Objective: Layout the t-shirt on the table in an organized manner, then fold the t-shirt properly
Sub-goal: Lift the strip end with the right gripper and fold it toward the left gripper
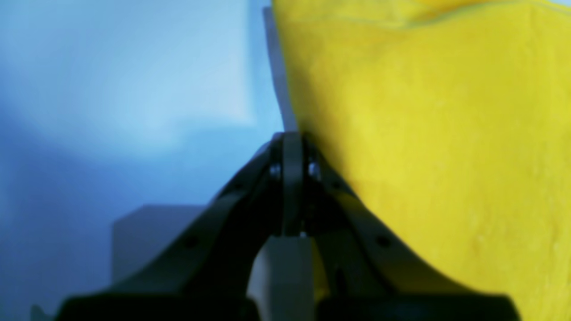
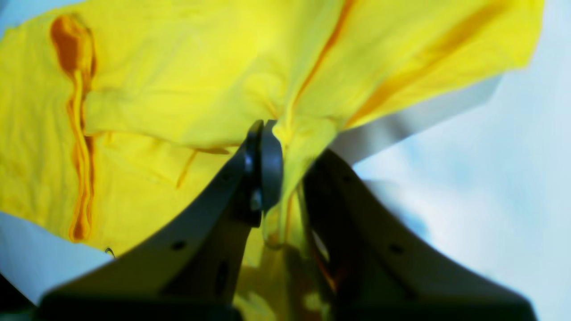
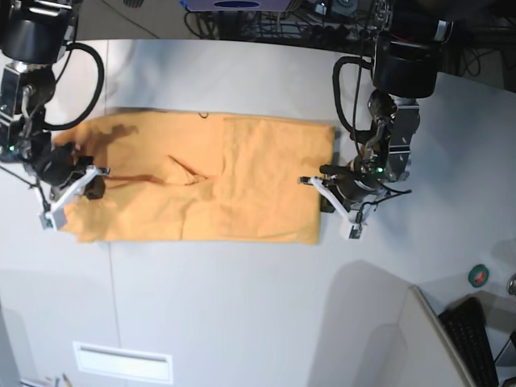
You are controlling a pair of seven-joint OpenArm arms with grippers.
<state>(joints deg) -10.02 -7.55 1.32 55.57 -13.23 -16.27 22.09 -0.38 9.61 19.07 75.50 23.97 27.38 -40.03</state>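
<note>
The right gripper (image 3: 90, 184) sits at the far left of the base view, near nine o'clock. In the right wrist view its jaws are squeezed on a bunch of yellow cloth, so the right gripper (image 2: 285, 147) is grasping the t-shirt (image 2: 178, 89). Dark orange creases run down the cloth there.

The t-shirt (image 3: 210, 181) lies in the middle of the table (image 3: 242, 306), a bit above the center. It is spread in a long band from left to right. It has some folds near its middle and a rumpled end by the right gripper. Its far edge is straight. Its right end is square.

The left gripper (image 3: 326, 187) sits just beside the shirt's right end, near three o'clock. In the left wrist view its jaws are clenched together. The yellow cloth lies right beside the left gripper (image 1: 292, 142) on its right, but I cannot tell if any cloth is pinched between the jaws.

The table is wide, white and smooth. A thin dark line runs down it at seven o'clock. A pale flat slot is near the bottom left.

At the top, behind the table, are cables (image 3: 266, 20) and dark gear. At five o'clock is a black keyboard (image 3: 476, 343). A small round green thing (image 3: 479, 275) sits at four o'clock.
</note>
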